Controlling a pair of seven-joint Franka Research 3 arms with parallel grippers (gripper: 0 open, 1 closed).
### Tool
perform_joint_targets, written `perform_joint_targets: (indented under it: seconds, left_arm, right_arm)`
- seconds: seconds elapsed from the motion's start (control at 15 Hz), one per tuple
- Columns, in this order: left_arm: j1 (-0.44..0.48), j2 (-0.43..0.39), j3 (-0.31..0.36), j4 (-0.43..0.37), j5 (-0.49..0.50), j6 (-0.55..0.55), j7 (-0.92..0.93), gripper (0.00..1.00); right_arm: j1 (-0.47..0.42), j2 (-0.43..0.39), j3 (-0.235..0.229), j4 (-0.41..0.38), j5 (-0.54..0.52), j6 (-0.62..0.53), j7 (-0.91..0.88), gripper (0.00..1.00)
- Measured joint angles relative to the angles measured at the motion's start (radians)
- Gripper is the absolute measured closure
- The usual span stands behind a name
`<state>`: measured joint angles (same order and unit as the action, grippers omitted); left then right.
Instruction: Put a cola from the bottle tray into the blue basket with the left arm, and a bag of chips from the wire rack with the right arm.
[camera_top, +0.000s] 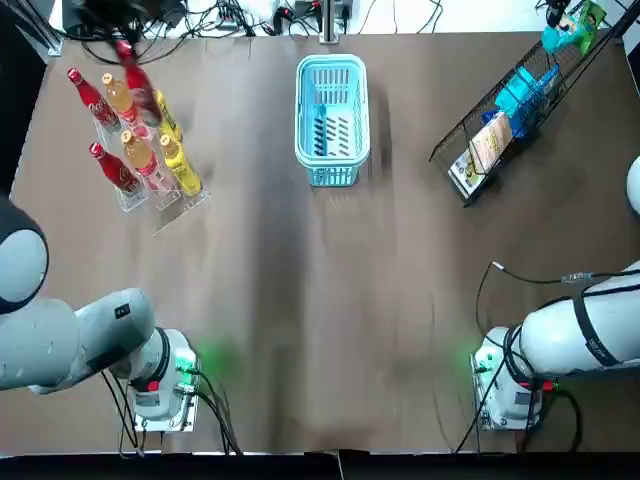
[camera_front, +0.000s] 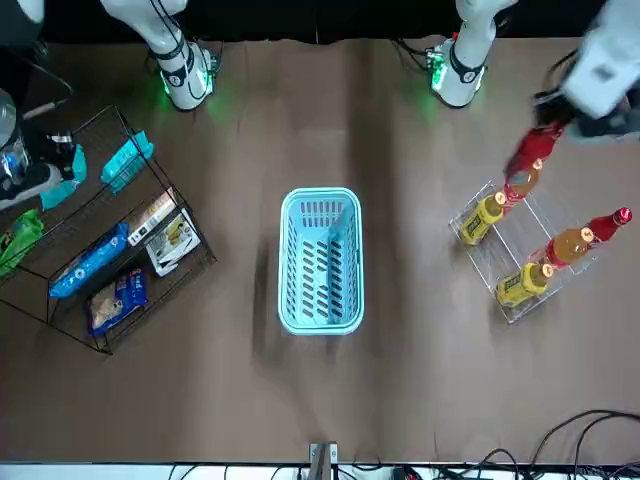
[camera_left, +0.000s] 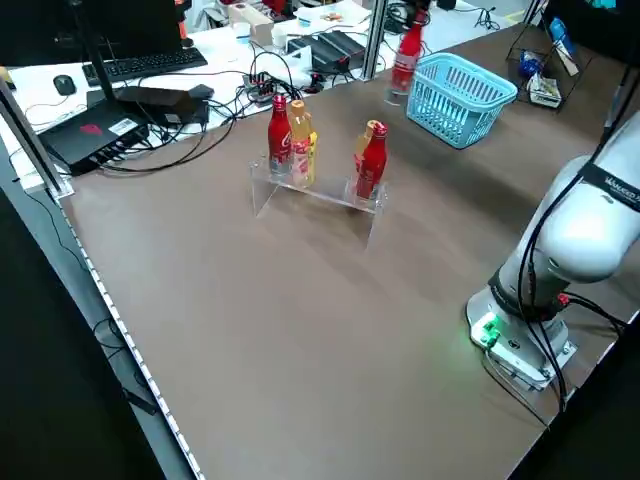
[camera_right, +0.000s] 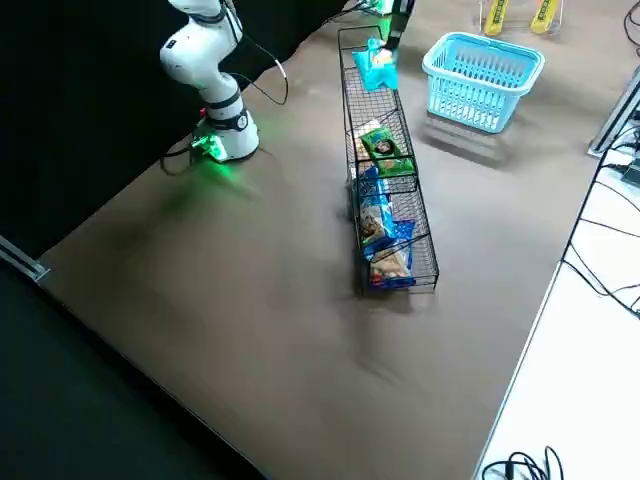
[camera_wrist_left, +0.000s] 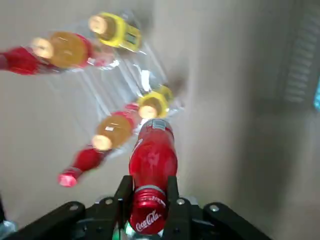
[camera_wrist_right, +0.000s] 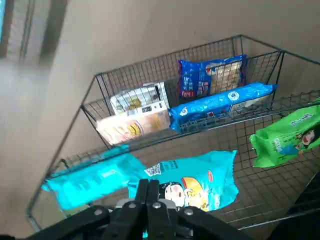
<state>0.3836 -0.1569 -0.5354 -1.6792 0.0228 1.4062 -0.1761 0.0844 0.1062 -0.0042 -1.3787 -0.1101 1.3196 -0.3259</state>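
My left gripper (camera_wrist_left: 148, 196) is shut on the neck of a red cola bottle (camera_wrist_left: 152, 159) and holds it in the air above the clear bottle tray (camera_top: 172, 208). The same cola (camera_front: 533, 150) hangs below that gripper (camera_front: 590, 95) in the front view. Two more colas (camera_top: 114, 168) stand in the tray. My right gripper (camera_wrist_right: 154, 194) is shut on a cyan bag of chips (camera_wrist_right: 192, 181) over the wire rack (camera_top: 452, 140). The blue basket (camera_top: 332, 63) stands at the far middle of the table with nothing in it.
Orange and yellow bottles (camera_top: 180, 166) fill the other tray slots. The rack holds more bags: another cyan one (camera_wrist_right: 87, 184), a green one (camera_wrist_right: 285, 137), blue ones (camera_wrist_right: 215, 75) and a white pack (camera_wrist_right: 137, 100). Cables lie past the far edge.
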Motion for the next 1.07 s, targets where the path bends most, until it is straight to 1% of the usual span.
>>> perform_joint_targets:
  seconds: [0.13, 0.2, 0.27, 0.33, 0.47, 0.6, 0.8, 1.07]
  left_arm:
    - [-0.009, 0.062, -0.118, 0.001, -0.009, 0.004, -0.178, 0.68]
    - [-0.024, 0.098, -0.164, 0.004, -0.009, 0.009, -0.267, 0.68]
    - [-0.05, 0.132, -0.192, 0.014, -0.009, 0.015, -0.347, 0.68]
    - [-0.087, 0.167, -0.203, 0.033, -0.009, 0.018, -0.417, 0.68]
    - [-0.178, 0.237, -0.202, 0.089, -0.009, 0.032, -0.56, 0.68]
    - [-0.264, 0.298, -0.201, 0.136, -0.009, 0.085, -0.691, 0.68]
    - [-0.365, 0.365, -0.2, 0.158, -0.009, 0.167, -0.823, 0.68]
    - [-0.447, 0.443, -0.198, 0.159, -0.009, 0.275, -0.904, 0.68]
  right_arm:
    - [0.028, 0.0, 0.0, 0.021, 0.002, 0.0, 0.066, 0.98]
    - [0.043, 0.0, 0.0, 0.028, 0.002, 0.0, 0.104, 0.98]
    - [0.06, 0.0, 0.001, 0.033, 0.003, 0.001, 0.147, 0.98]
    - [0.078, 0.0, 0.001, 0.037, 0.003, 0.002, 0.199, 0.98]
    - [0.123, 0.0, 0.002, 0.046, 0.006, 0.005, 0.303, 0.98]
    - [0.178, 0.0, 0.003, 0.051, 0.017, 0.031, 0.374, 0.98]
    - [0.245, 0.008, 0.004, 0.051, 0.074, 0.102, 0.485, 0.98]
    - [0.282, 0.042, 0.004, 0.049, 0.139, 0.191, 0.56, 0.98]
